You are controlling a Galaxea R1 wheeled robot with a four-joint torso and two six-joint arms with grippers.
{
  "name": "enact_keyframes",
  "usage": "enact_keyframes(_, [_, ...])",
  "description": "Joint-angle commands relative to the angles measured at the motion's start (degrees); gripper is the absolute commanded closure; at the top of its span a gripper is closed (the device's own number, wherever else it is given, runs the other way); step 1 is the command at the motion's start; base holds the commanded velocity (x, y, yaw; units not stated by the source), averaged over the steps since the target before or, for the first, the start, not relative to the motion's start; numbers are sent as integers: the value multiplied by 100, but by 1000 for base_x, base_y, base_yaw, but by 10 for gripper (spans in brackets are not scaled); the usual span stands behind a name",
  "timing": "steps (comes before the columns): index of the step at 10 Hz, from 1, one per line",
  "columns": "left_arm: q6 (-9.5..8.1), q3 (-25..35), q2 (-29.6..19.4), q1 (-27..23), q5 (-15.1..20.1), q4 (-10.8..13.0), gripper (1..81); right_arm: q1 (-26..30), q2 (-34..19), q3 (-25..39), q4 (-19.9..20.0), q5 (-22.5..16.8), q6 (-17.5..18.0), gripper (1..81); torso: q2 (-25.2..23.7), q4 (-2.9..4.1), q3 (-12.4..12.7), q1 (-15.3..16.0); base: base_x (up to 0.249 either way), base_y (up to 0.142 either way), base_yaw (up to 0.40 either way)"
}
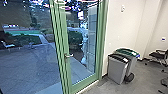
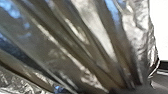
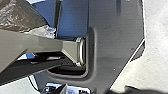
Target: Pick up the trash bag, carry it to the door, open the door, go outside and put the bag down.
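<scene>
The glass door (image 1: 81, 42) with its green frame stands in the middle of the head view, a lever handle (image 1: 69, 55) on its left side. It looks closed. Shiny, crumpled plastic of the trash bag (image 2: 75, 45) shows large in the left wrist view. Its folds run together toward my left gripper (image 2: 125, 89), which is shut on the gathered plastic. Part of the bag (image 3: 22, 17) also appears in the right wrist view, beyond a beige arm-like bar.
Two grey bins, one with a black lid (image 1: 117, 68) and one with a green lid (image 1: 132, 60), stand against the white wall right of the door. Office chairs (image 1: 159, 55) are farther right. Paving, bushes and an outdoor chair (image 1: 8, 45) show through the glass.
</scene>
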Motion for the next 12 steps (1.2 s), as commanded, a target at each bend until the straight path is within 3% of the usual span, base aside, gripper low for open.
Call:
enact_keyframes(1, [56,33,22,-303,425,54,811,221,26,45,13,-333,3,10,0,0,0,0,131,0,0])
enact_keyframes(12, [56,15,31,-277,416,45,811,220,61,45,-40,-333,-6,10,0,0,0,0,135,0,0])
